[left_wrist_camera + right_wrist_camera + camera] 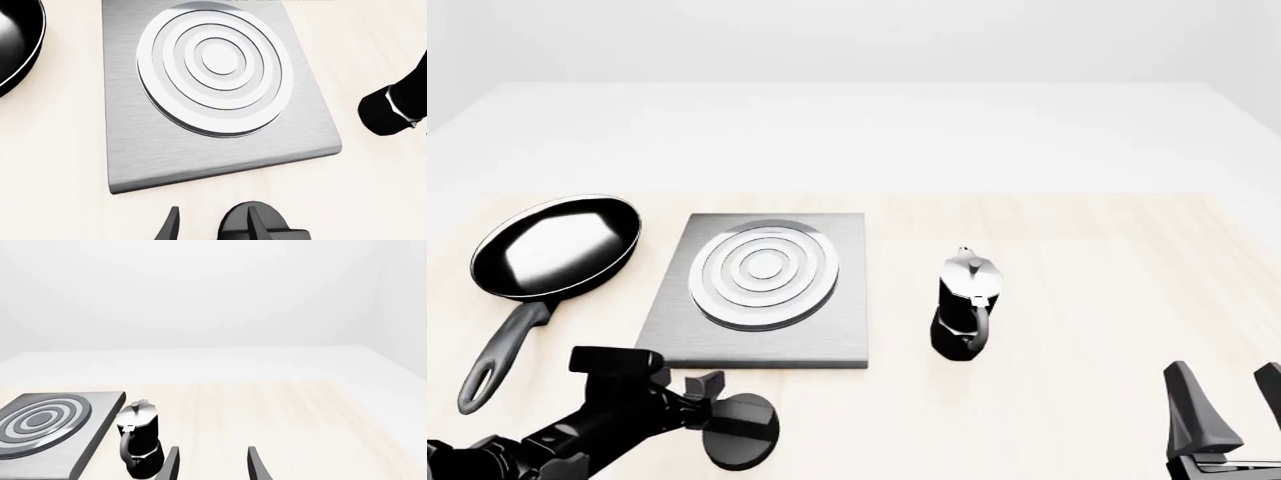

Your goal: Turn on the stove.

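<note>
Spreading widest across the scene is the pale tabletop (1068, 300), and on it the stove (681, 320), a flat brushed-grey slab with silver burner rings, lies left of centre. Its black round knob (747, 430) sits apart from the slab, just off the near edge toward the arms. A frying pan (554, 245) rests to the stove's left, near but not touching, and a moka pot (968, 305) stands upright to its right.

The step in hand looks like closing in on the knob. The left claw (210, 225) is spread open at it: in the left wrist view one finger stands on the raised ridge and the other hangs to one side over bare tabletop, so the ridge does not appear to be caught between them yet. Whether that finger touches the ridge cannot be told.

The right claw (210, 462) is also open, holding nothing, well off to the right of the moka pot.

Next, I judge, the left claw must shift sideways to straddle the ridge, pinch it, then twist the wrist.
</note>
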